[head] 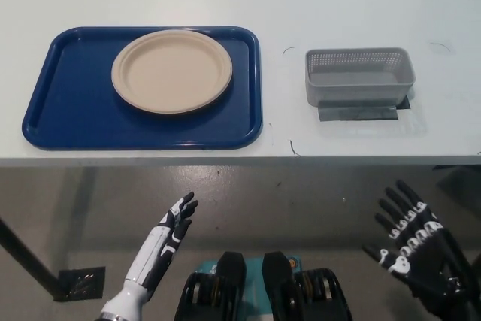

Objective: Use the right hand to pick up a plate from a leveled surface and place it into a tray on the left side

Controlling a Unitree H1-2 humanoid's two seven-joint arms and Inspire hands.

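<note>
A beige round plate lies inside the blue tray on the left part of the white table. My black right hand hangs below the table's front edge at the lower right, open with fingers spread, holding nothing. My white left hand rests open below the table at the lower left, also empty. Both hands are well apart from the plate and tray.
A grey mesh basket stands on the table to the right of the tray, on a dark taped patch. The white table's front edge runs across the middle of the view, with floor below it.
</note>
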